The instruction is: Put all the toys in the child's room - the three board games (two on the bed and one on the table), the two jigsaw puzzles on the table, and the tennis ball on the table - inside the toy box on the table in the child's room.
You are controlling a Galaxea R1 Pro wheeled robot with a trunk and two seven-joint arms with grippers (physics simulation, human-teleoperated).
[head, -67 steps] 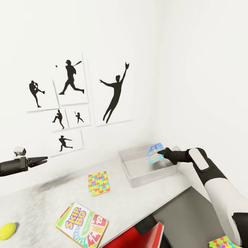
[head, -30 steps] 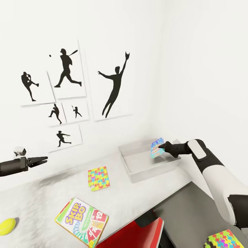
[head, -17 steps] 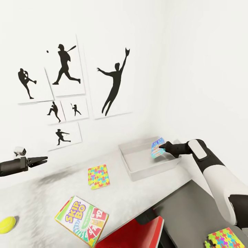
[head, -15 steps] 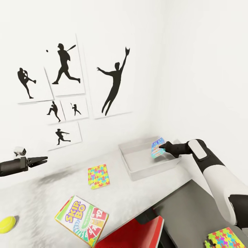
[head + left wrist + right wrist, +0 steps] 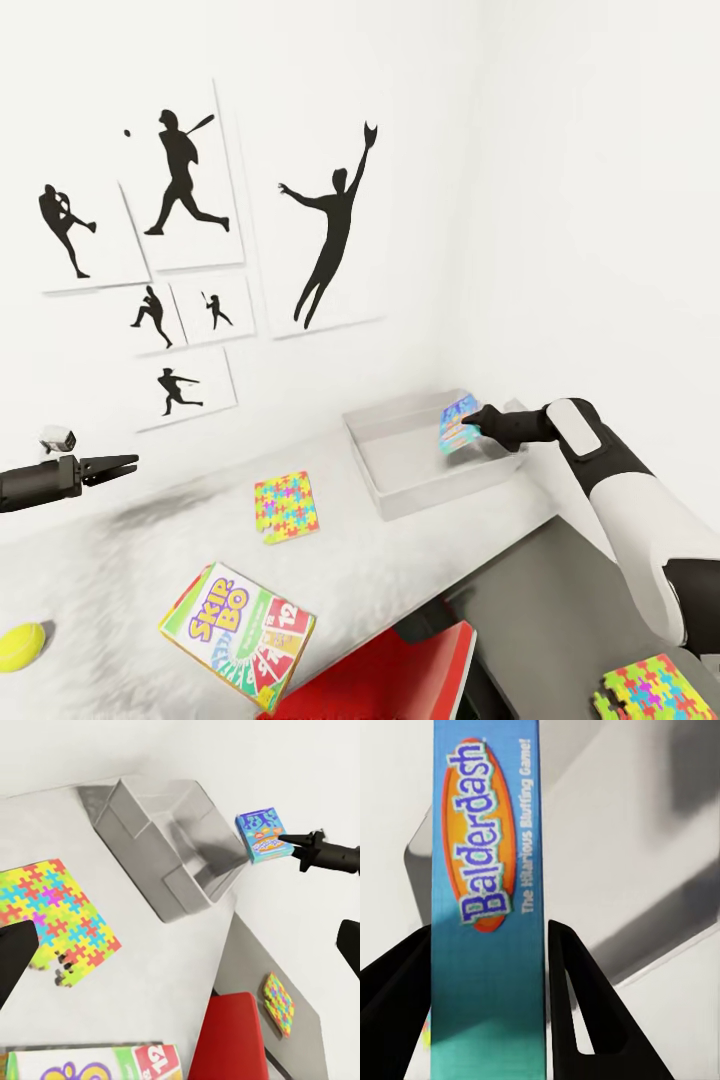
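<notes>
The right hand grips the small blue board game on edge between its two fingers; the right wrist view shows the box's spine reading "Balderdash" clamped on both sides. The box hangs upright above the far right corner of the toy box, a pale grey tray on the tabletop. At about eight o'clock from the tray a jigsaw puzzle lies flat on the tabletop. Further toward seven o'clock lies the SKIP-BO box, and well out at nine o'clock from it the tennis ball. The left hand hovers above the tabletop, fingers wide open, holding nothing. A second jigsaw puzzle lies on the dark cabinet.
</notes>
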